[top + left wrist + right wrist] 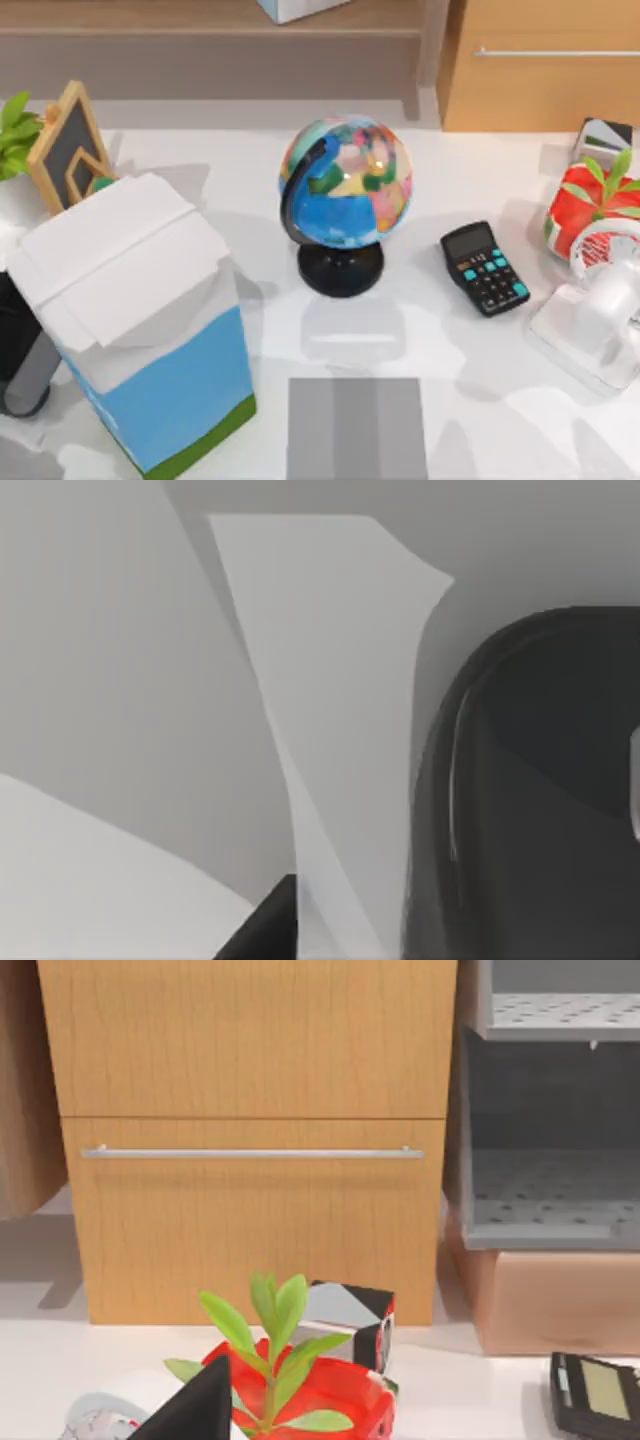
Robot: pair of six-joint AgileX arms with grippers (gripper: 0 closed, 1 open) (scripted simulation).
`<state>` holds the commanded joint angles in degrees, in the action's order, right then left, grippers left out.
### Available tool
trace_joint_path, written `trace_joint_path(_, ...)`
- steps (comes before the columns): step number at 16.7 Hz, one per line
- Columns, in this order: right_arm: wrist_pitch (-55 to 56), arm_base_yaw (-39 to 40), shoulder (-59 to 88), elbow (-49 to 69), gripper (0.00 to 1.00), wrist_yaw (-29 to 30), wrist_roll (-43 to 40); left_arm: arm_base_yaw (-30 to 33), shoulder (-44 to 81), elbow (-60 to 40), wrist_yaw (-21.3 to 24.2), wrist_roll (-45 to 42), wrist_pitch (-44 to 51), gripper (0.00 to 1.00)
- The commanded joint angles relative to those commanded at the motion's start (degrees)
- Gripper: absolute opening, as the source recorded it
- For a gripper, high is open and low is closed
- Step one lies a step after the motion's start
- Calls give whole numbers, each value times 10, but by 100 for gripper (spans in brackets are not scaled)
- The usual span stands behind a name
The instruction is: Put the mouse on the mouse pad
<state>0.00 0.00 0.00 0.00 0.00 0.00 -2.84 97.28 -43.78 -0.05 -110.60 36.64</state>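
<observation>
**Inspector A:** We start at the table's left. What do we log there?

**Inspector B:** A green plant [12, 135] at the edge, with a small framed chalkboard [68, 145] leaning beside it. Below them we see the left arm [22, 370], dark and grey, just beside the tall white-and-blue carton [140, 320].

**Inspector A:** And the state of its tool?

**Inspector B:** The left gripper [265, 930] shows as one dark tip against the white tabletop. We cannot tell whether it is apart or together.

**Inspector A:** Where is the mouse?

**Inspector B:** The left wrist view shows the mouse [540, 780] as a smooth black rounded body, very close to the camera and next to a bright patch of the tabletop.

**Inspector A:** And towards the middle?

**Inspector B:** The mouse pad [357, 428] lies flat at the near edge, grey with a darker centre stripe. The globe [345, 185] stands upright behind it on a black base, apart from it.

**Inspector A:** And on the right?

**Inspector B:** A black calculator [484, 268] with teal keys, then a red pot with a plant [590, 205], and a white fan [600, 310]. The right gripper [195, 1412] shows as a dark tip before that pot, facing a wooden cabinet [250, 1150]. We cannot tell its state either.
</observation>
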Motion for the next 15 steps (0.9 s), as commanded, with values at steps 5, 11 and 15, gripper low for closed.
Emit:
trace_joint_path(5,0,0,0,0,100,0,0,0,0,0,0,0,0,17)
trace_joint_path(11,0,0,0,0,100,0,0,0,0,0,0,0,0,0)
trace_joint_path(15,0,0,0,0,100,0,0,0,0,0,0,0,0,0)
